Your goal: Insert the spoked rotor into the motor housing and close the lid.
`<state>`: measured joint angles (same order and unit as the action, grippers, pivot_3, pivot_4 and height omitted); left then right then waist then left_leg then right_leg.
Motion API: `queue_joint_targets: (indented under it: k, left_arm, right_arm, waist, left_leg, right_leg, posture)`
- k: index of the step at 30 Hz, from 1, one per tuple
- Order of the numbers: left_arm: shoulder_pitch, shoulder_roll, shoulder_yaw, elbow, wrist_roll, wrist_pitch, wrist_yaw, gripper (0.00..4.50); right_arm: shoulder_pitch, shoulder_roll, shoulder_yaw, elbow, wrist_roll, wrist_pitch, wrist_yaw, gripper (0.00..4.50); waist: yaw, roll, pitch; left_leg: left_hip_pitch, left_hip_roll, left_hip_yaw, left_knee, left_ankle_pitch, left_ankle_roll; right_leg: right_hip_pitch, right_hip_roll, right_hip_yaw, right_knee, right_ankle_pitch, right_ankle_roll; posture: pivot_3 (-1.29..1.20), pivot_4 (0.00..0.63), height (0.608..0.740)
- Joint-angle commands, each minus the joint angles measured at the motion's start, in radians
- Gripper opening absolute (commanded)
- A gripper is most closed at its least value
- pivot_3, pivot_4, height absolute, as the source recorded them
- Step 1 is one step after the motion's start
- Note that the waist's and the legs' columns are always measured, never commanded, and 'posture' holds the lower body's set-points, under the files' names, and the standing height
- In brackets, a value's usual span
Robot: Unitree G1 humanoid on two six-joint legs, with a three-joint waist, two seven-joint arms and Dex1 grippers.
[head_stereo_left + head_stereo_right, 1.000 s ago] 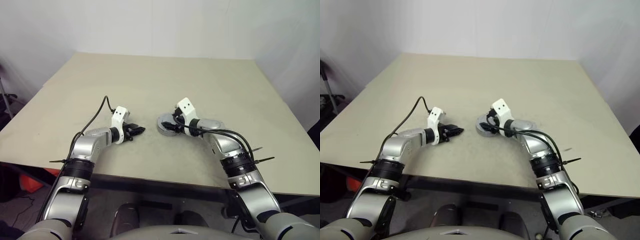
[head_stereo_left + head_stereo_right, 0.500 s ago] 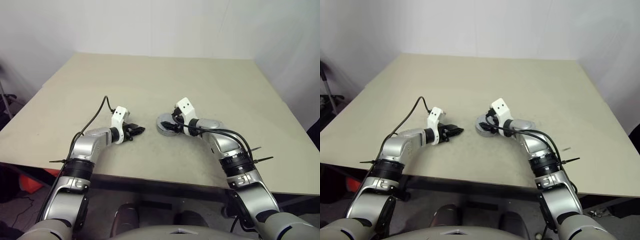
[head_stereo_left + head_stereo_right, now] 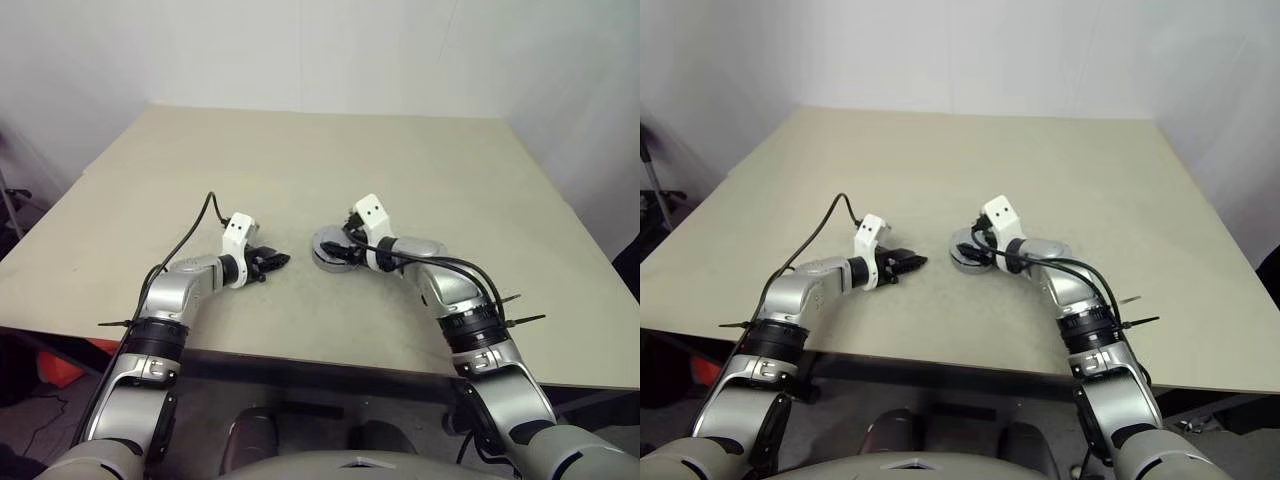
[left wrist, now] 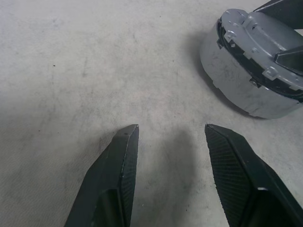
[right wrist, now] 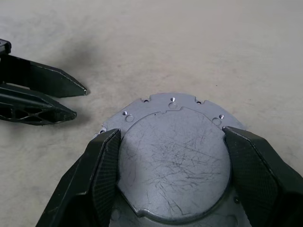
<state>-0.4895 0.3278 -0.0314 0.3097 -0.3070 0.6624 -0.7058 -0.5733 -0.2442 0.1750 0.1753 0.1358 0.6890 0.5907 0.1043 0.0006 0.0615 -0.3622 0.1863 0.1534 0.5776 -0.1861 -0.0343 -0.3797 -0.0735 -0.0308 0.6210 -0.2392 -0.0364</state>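
Observation:
The motor housing (image 4: pixel 241 90) is a round grey metal body on the table, a little right of centre in the eye views. A scratched silver lid (image 5: pixel 173 156) covers its top. My right gripper (image 5: pixel 170 131) reaches over it from the right, a black finger pressed against each side of the lid's raised disc. My left gripper (image 4: pixel 170 127) rests low over the bare table just left of the housing, open and empty, pointing toward it. The spoked rotor is hidden.
The beige table (image 3: pixel 300 160) stretches wide behind and to both sides of the housing. Its front edge runs close under my forearms. White walls stand beyond the far edge.

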Motion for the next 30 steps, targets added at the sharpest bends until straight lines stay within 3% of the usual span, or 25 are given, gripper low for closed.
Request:
queue_joint_targets:
  k: [1,26,30]
  left_arm:
    - [0.004,0.000,-0.003,-0.012,0.006,-0.004,0.006,2.36]
    - [0.014,0.002,-0.007,-0.009,0.016,-0.015,0.010,2.36]
    - [-0.006,-0.030,0.025,-0.024,-0.033,0.022,0.016,2.36]
  right_arm:
    - [-0.002,-0.004,0.017,-0.005,-0.015,-0.016,-0.004,2.97]
    - [0.011,-0.005,0.040,0.054,-0.035,-0.042,-0.022,2.97]
    - [0.019,-0.008,0.045,0.066,-0.039,-0.049,-0.025,2.97]
  waist:
    - [-0.001,0.000,0.000]
    - [-0.007,0.000,0.000]
    - [-0.007,0.000,0.000]
  left_leg:
    - [0.000,0.000,0.000,0.000,0.000,0.000]
    - [0.004,0.000,0.000,0.000,0.000,0.000]
    - [0.005,0.000,0.000,0.000,0.000,0.000]
  right_leg:
    - [0.000,0.000,0.000,0.000,0.000,0.000]
    - [0.004,0.000,0.000,-0.001,0.000,0.000]
    - [0.005,0.000,0.000,-0.001,0.000,0.000]
  posture:
    - [0.00,0.000,0.740]
    - [0.00,0.000,0.740]
    - [0.00,0.000,0.740]
